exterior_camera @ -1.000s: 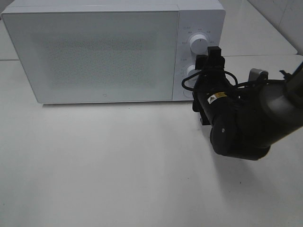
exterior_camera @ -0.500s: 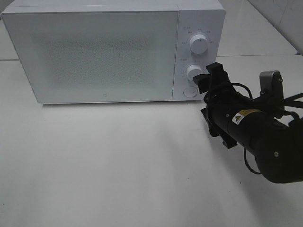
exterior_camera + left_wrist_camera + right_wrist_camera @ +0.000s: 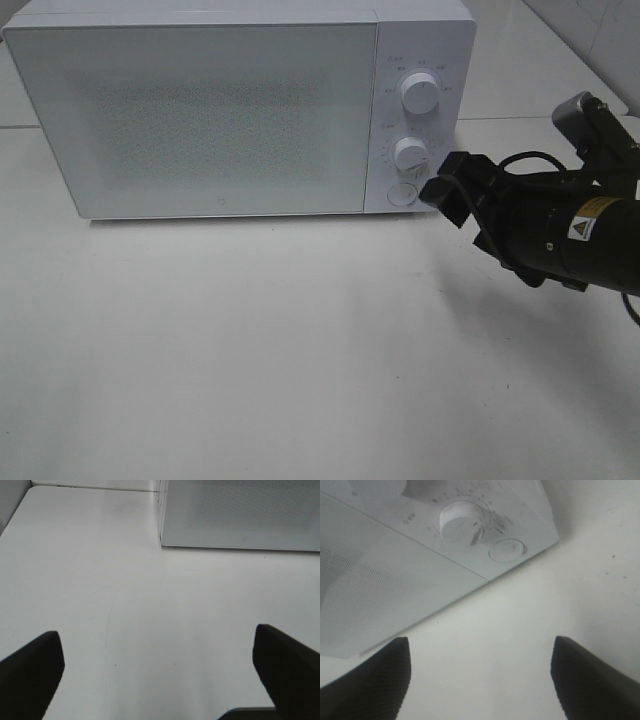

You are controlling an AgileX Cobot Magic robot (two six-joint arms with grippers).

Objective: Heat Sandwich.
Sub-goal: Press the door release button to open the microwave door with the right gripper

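The sandwich is out of view in every frame. The white microwave (image 3: 220,110) stands at the back of the table with its door closed. My right gripper (image 3: 448,190) hovers just right of the microwave's lower front corner, beside the round button (image 3: 401,194) and below the lower knob (image 3: 411,153). In the right wrist view the right gripper (image 3: 480,670) is open and empty, and it faces the lower knob (image 3: 461,522) and the button (image 3: 507,550). My left gripper (image 3: 157,665) is open over bare table, with the microwave's corner (image 3: 165,540) ahead of it.
The upper knob (image 3: 419,93) sits above the lower one on the control panel. White tabletop (image 3: 250,340) stretches in front of the microwave. The right arm's black body (image 3: 560,235) lies over the table's right side.
The right arm has swung back to the right and lower. Its gripper has come off the lower knob and now sits beside the microwave's lower right corner.
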